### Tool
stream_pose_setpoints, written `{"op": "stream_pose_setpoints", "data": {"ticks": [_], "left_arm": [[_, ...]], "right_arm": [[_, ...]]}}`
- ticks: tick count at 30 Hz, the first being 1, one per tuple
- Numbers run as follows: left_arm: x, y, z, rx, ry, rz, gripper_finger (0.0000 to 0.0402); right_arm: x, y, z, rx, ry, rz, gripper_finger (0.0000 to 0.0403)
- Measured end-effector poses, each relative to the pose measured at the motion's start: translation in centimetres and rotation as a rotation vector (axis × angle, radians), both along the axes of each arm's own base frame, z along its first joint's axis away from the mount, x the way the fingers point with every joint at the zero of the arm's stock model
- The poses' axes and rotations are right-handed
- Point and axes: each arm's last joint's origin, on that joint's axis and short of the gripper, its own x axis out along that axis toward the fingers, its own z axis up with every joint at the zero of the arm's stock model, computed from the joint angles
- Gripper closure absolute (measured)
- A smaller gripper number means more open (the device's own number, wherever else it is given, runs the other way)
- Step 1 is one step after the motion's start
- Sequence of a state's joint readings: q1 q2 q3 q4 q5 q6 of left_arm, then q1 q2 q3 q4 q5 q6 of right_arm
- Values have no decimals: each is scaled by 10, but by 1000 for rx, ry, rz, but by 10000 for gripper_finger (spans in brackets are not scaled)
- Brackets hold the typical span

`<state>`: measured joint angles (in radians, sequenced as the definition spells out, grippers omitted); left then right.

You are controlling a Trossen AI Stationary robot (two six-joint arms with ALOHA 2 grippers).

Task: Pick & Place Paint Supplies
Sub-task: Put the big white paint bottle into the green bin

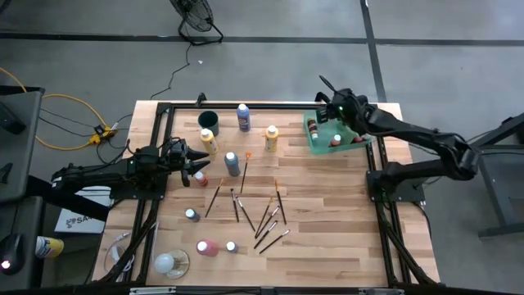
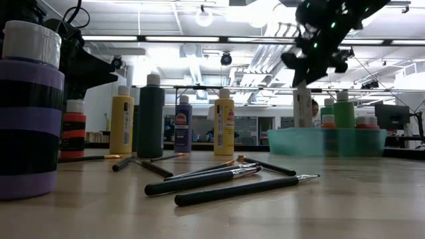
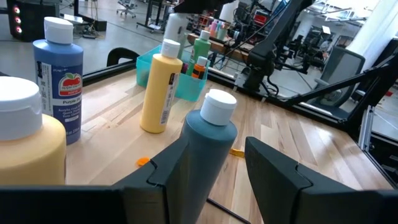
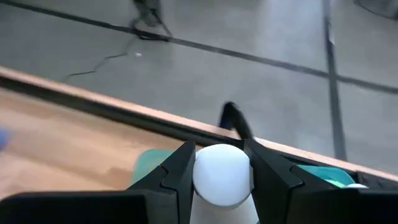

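My right gripper (image 1: 330, 113) is above the far left corner of the translucent green tray (image 1: 315, 146), shut on a white paint bottle (image 2: 303, 103). The tray holds a few bottles (image 1: 336, 141). My left gripper (image 1: 203, 161) waits open at the table's left, pointing level at a dark teal bottle (image 3: 208, 143) that stands just ahead of its fingers, apart from them. Blue (image 1: 243, 117) and yellow (image 1: 271, 138) bottles stand upright on the wood. Several dark-handled brushes (image 1: 262, 217) lie flat mid-table. My right gripper pinches the white bottle's round cap (image 4: 221, 177) between its two fingers, one on each side. The fingers slant down from the table's right. The bottle hangs upright below them over the tray. It is held in the air, not resting on anything.
A dark round cup (image 1: 207, 120) and a second yellow bottle (image 1: 209, 141) stand at the far left. A red bottle (image 1: 201, 179) is beside my left gripper. A pink bottle (image 1: 206, 247) stands near the front edge. A black frame rail (image 1: 246, 106) runs along the far edge.
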<state>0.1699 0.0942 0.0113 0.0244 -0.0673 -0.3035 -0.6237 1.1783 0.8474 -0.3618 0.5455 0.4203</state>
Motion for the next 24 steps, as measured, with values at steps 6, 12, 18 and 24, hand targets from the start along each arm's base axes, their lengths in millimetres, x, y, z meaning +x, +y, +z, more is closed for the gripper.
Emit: {"op": "stream_pose_setpoints", "data": {"ticks": [6,12,18,24], "left_arm": [[0,0,0,0,0,0,250],[0,0,0,0,0,0,250],[0,0,0,0,0,0,250],[0,0,0,0,0,0,250]], "right_arm": [[2,-31,-20,12,11,-96,288],[0,-50,-38,63,-29,-216,288],[-3,-54,-40,64,-29,-263,289],[-11,-49,-36,50,22,-305,286]]}}
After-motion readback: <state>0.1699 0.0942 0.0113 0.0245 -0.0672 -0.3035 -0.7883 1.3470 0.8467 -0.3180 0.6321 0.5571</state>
